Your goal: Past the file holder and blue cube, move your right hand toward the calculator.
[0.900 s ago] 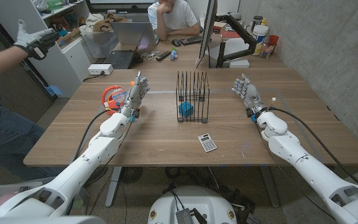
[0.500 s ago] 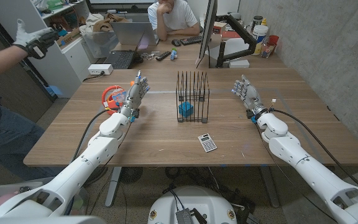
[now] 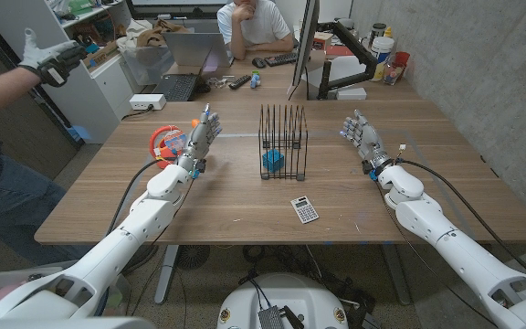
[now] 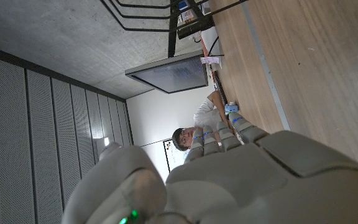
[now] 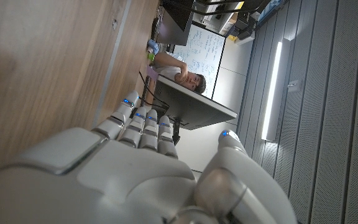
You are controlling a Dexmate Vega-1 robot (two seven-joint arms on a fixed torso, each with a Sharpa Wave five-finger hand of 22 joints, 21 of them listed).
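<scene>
Reaching has barely begun: our right hand [image 3: 362,139] stands released, fingers apart, gripping nothing, above the wooden bench [image 3: 446,196]. We see the small grey calculator [image 3: 305,210] well apart, inward and nearer our body, this side of the black wire file holder [image 3: 284,139] and blue cube [image 3: 273,162]. Next we judge a sweep inward and back.

My hands [image 3: 362,137] are pale grey; the file holder [image 3: 283,137] black wire, the cube [image 3: 273,162] blue, the calculator [image 3: 305,210] seemingly grey-white, the table [image 3: 245,196] brown wood.
</scene>
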